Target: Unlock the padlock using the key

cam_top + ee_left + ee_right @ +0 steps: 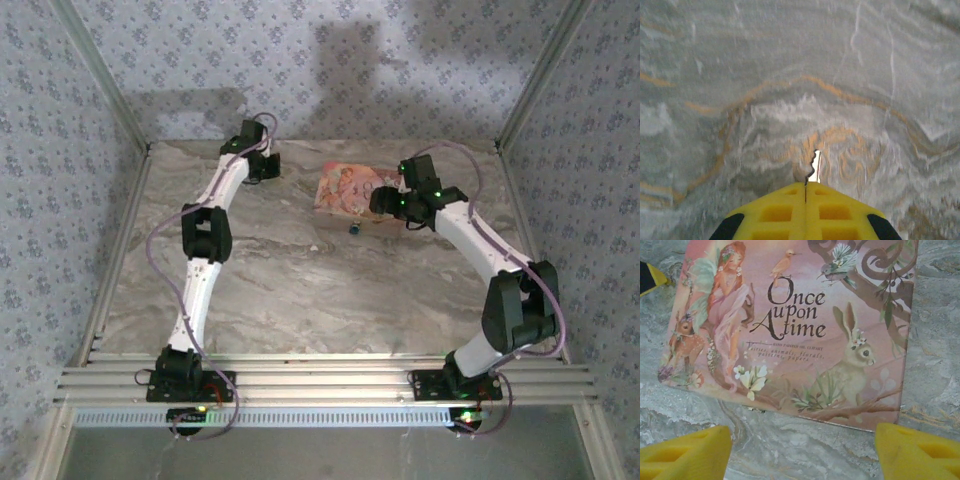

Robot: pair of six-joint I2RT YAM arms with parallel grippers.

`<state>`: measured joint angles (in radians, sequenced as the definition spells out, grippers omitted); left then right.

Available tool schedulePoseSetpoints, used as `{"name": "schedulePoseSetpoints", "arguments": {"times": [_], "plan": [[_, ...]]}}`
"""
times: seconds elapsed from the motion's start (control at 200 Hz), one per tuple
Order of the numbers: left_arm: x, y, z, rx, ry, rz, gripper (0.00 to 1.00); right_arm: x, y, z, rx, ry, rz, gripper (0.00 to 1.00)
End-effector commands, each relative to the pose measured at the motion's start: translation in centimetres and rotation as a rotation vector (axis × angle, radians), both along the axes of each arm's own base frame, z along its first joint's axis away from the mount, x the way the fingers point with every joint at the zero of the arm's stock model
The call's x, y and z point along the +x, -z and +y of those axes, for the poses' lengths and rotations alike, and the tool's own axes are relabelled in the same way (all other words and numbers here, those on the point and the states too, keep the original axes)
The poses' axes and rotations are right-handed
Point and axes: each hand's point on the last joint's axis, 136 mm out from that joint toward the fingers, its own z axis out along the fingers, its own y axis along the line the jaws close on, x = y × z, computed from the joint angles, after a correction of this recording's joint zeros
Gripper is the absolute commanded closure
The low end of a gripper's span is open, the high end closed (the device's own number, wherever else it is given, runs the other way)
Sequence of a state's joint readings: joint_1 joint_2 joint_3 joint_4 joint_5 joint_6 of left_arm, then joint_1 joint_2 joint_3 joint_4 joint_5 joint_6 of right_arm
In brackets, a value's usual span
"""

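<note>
Nearest the arm bases the marbled counter (300, 290) lay bare, and both arms reached away from it toward the far half. The padlock (354, 229) sat by itself toward the middle of the counter, a tiny dark blue speck just on the near side of the pink box (790, 330). Neither arm touched it. It was too small in the overhead view to tell how its shackle or keyhole faced.

Just beyond it, the right end effector (802, 455) hung over the box's right part with its yellow pads spread wide and nothing between them. Its wrist camera looked down on the printed lid rather than on the lock. It seemed to be there to come down on the padlock and steady it, and for that it would need to draw back toward the near side of the box.

Farthest off, near the back left corner, the left end effector (805, 187) was closed on the key (813, 167). The pads were pressed flat together, and the notched silver blade stuck out past their tips, low over plain marble. Gripping it by the head left the blade free for insertion. That looked sensible, though the key was well apart from the padlock, so the unlocking proper had not begun. A lock this small would likely slide or tip if the key met it unsupported.
</note>
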<state>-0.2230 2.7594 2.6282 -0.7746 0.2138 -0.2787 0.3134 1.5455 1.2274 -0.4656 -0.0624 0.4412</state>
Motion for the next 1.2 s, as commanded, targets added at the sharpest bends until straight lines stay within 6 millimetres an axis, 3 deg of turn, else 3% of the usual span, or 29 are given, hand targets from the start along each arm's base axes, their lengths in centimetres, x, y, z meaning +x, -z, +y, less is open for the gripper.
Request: {"name": "schedulePoseSetpoints", "arguments": {"times": [0.0, 0.04, 0.07, 0.235, 0.25, 0.365, 0.615, 0.759, 1.024, 1.194], "plan": [[-3.8, -0.6, -0.5, 0.051, 0.106, 0.080, 1.00, -1.2, -1.5, -0.1, 0.013, 0.018, -0.029, 0.23], [-4.6, -1.0, -0.6, 0.062, 0.131, 0.078, 1.00, -1.3, -2.0, 0.0, 0.023, 0.017, -0.040, 0.23], [-5.2, -1.4, -0.7, 0.067, 0.150, 0.073, 1.00, -2.1, -0.9, -0.2, 0.019, 0.019, -0.014, 0.23], [-8.9, -3.9, -1.1, 0.059, 0.246, -0.005, 1.00, -3.9, -1.0, 0.2, 0.057, 0.009, -0.013, 0.23], [-9.7, -3.4, -1.0, 0.060, 0.256, 0.008, 1.00, -4.0, -1.1, 0.2, 0.062, 0.009, -0.014, 0.23], [-13.0, -4.9, -1.1, 0.039, 0.336, -0.047, 1.00, -5.2, -1.2, 0.6, 0.101, -0.007, -0.011, 0.23], [-19.8, -8.0, -2.4, 0.064, 0.502, -0.192, 1.00, -6.8, -2.4, 2.0, 0.227, -0.061, -0.022, 0.23], [-22.7, -10.2, -3.5, 0.062, 0.556, -0.260, 1.00, -7.5, -3.3, 2.9, 0.297, -0.100, -0.022, 0.23], [-27.5, -17.2, -6.6, -0.056, 0.707, -0.473, 1.00, -8.8, -4.0, 4.7, 0.467, -0.168, -0.002, 0.28], [-29.0, -21.3, -6.9, -0.045, 0.701, -0.576, 1.00, -9.6, -5.0, 5.6, 0.556, -0.204, -0.020, 0.33]]}}
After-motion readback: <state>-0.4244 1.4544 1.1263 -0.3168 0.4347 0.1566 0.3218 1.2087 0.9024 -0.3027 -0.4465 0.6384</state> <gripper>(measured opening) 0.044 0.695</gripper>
